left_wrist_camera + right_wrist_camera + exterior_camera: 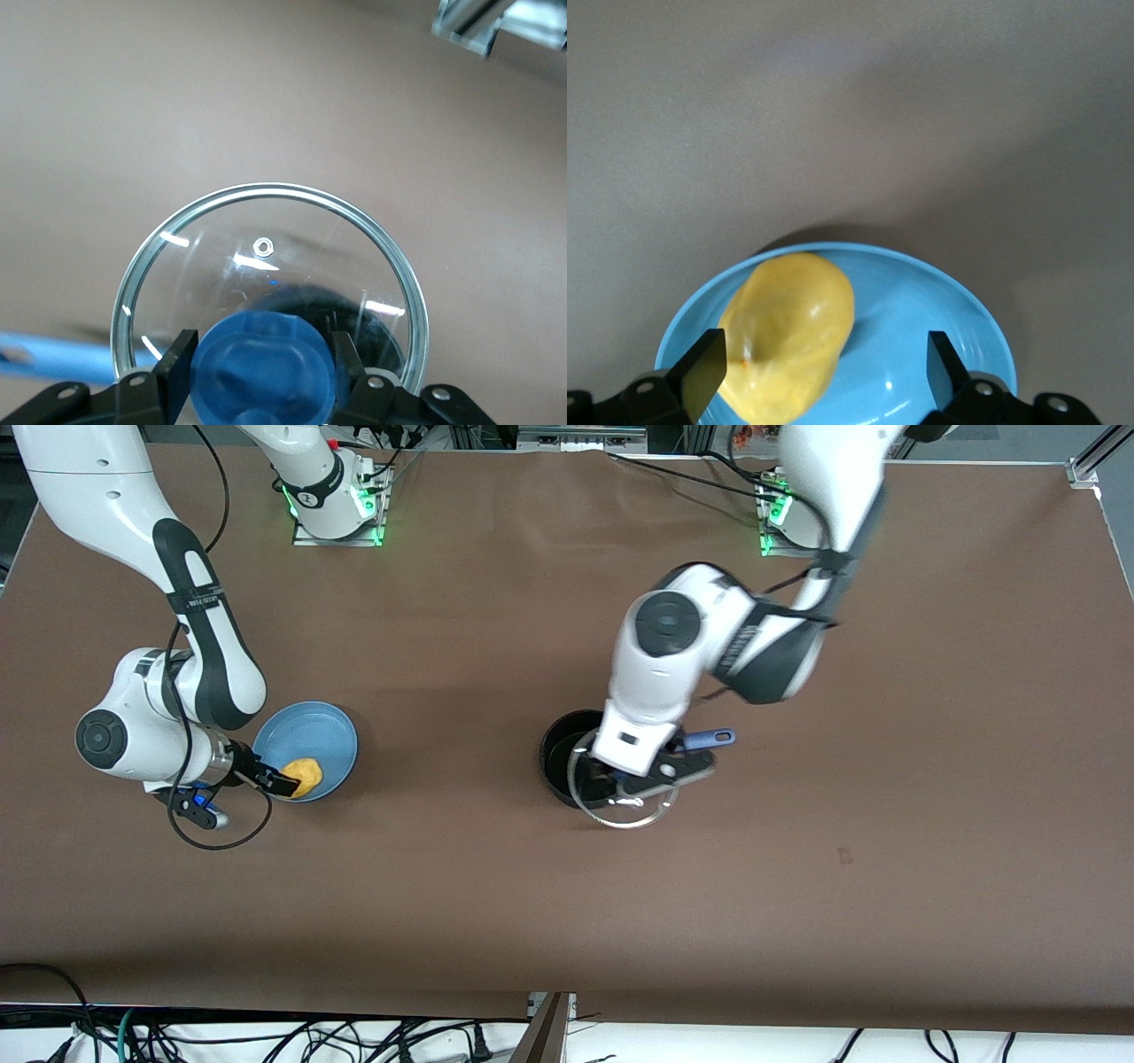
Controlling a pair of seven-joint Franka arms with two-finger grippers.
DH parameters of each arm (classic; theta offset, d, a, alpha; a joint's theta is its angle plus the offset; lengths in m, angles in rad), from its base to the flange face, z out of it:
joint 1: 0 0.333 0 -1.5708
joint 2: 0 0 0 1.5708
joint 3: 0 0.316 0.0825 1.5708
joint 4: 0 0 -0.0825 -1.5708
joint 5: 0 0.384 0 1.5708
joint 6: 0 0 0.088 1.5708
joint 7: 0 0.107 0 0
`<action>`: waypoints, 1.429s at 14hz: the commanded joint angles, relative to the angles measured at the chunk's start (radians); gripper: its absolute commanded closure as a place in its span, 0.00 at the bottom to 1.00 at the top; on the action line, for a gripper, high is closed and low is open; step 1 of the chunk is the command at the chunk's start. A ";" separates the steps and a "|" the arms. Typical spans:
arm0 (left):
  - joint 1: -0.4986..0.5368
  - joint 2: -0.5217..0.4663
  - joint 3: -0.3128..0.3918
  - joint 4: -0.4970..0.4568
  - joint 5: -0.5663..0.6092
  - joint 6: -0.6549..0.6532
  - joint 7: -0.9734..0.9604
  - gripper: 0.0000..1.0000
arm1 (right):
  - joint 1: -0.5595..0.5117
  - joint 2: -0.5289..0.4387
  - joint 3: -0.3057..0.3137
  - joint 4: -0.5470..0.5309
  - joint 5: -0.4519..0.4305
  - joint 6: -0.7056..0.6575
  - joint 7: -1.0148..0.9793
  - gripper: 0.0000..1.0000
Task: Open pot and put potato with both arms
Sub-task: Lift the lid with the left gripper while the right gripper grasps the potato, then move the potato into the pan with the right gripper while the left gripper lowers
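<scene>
Lid lifted; potato not yet gripped.
Left tool [261, 372] clamps lid [270, 266] knob over pot [567, 757]; right tool [819, 367] spread around potato [788, 332] on plate [921, 301]; no legible markings.

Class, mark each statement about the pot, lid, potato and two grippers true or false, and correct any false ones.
1. The left gripper is shut on the lid's knob. True.
2. The lid sits squarely on the pot. False: it is off-centre, the pot partly uncovered.
3. The potato is in the pot. False: it lies on the plate.
4. The right gripper is open. True.
5. The right gripper is over the pot. False: it is at the plate.
</scene>
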 commanded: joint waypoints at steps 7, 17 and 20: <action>0.416 -0.185 0.128 -0.208 -0.182 -0.102 1.129 0.49 | 0.021 0.034 0.007 0.001 0.045 0.043 0.009 0.20; 0.611 -0.104 0.257 -0.506 -0.204 0.247 1.578 0.49 | 0.165 0.018 0.065 0.214 0.047 -0.268 0.447 0.61; 0.618 -0.079 0.258 -0.540 -0.243 0.296 1.578 0.49 | 0.277 0.021 0.086 0.269 0.111 -0.259 0.723 0.60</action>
